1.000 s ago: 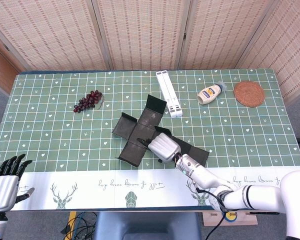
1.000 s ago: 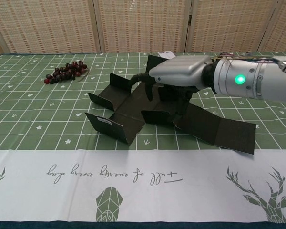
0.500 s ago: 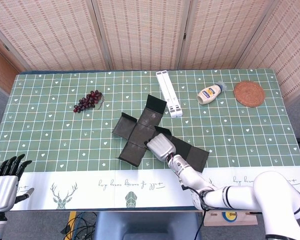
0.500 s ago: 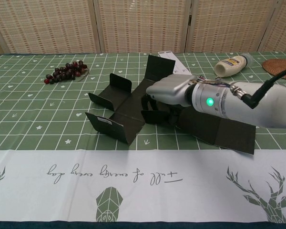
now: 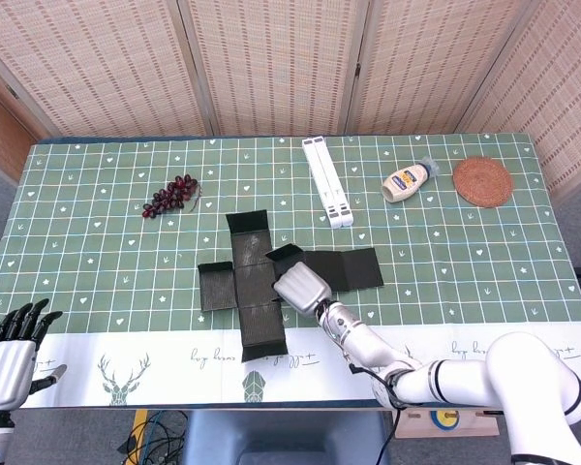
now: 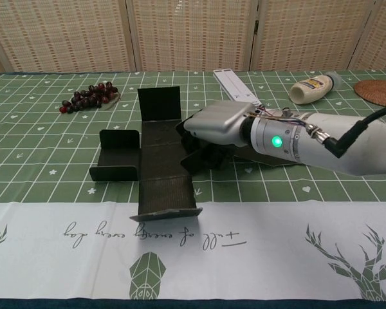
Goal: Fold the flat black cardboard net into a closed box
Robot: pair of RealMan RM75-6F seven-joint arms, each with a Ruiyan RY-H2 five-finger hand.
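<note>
A: Fingers first, left to right. The left hand (image 5: 8,360) rests at the near-left corner of the green patterned tablecloth (image 5: 97,262), its dark fingers (image 5: 24,318) apart and holding nothing. The right hand (image 6: 209,135) sits on the flat black cardboard net (image 5: 261,281); its fingers are curled down onto a raised flap beside the middle panels, though whether they pinch it or only press I cannot tell.

B: What changed?

A: A second ago the net lay skewed, its long strip running diagonally. Now it has been turned and dragged nearer the left, so its edges line up with the cloth's grid.

B: Meaning?

A: Likely it was squared up for folding; no wall is closed yet, so the task looks early.

B: Its axis?

A: The longer strip runs left-right, nearer than the white folded stand (image 5: 327,180); the shorter runs near-far, the far flap upright, to the right of the bunch of dark red grapes (image 5: 170,195).
</note>
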